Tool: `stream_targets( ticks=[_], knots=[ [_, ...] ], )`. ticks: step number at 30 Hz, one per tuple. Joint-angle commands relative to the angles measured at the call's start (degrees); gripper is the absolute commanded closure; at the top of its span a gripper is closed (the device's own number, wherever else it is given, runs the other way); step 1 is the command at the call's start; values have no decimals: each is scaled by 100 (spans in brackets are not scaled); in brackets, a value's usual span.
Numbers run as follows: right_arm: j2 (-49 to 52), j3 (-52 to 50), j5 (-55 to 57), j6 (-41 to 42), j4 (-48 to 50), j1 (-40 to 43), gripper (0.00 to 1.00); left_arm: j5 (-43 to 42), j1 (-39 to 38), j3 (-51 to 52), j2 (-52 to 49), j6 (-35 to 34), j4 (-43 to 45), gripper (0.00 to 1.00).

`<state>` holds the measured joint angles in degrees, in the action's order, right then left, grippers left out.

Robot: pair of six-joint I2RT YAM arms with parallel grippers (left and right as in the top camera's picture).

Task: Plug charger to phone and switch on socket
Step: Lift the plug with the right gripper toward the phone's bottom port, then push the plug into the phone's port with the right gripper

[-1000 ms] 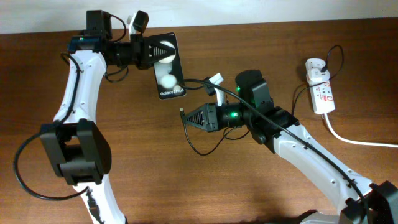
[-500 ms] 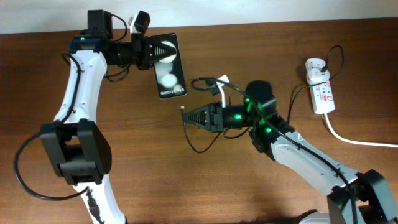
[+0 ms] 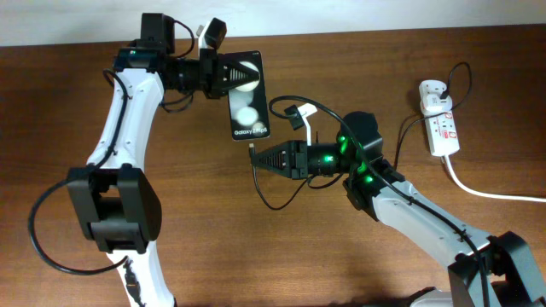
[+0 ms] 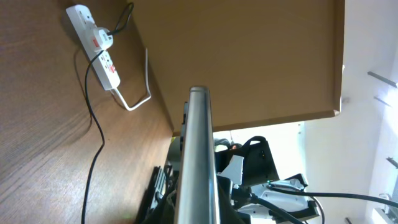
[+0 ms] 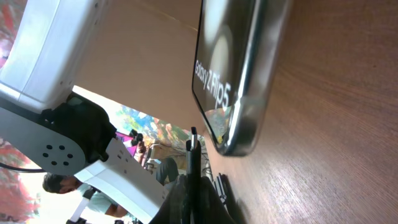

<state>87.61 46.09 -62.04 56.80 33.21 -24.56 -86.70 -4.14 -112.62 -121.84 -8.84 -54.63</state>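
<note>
R fingers [image 3: 266, 159] are clamped on the charger [image 3: 250, 150] at its plug end, tip poking out just below the phone [image 3: 247, 107]. L fingers [image 3: 223, 70] grip the phone's top end, tilted over the bench [image 3: 256, 256]. Both grabs look done, but the plug isn't in yet. The socket [image 3: 441, 126] sits well apart w/ no fingers near it, switch too small to read.

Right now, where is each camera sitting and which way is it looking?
Overhead: above the table, looking down at both arms, the phone and the socket.
Left wrist: behind the left fingers, looking along the phone's edge toward the socket.
Right wrist: behind the right fingers, looking past the charger tip at the phone.
Shared: all three show the phone.
</note>
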Motion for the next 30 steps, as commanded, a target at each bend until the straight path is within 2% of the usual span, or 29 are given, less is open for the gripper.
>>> stream_targets(
  ticks=[1,12,30],
  knots=[
    [63,-44,-7,-24,92,22,96,-142,-22,-63,13,-48,7,100],
    [90,-46,343,632,50,33,96,-162,-22,-63,13,-48,0,100],
    [90,-44,17,651,153,33,96,-170,179,-63,13,15,7,100]
  ],
)
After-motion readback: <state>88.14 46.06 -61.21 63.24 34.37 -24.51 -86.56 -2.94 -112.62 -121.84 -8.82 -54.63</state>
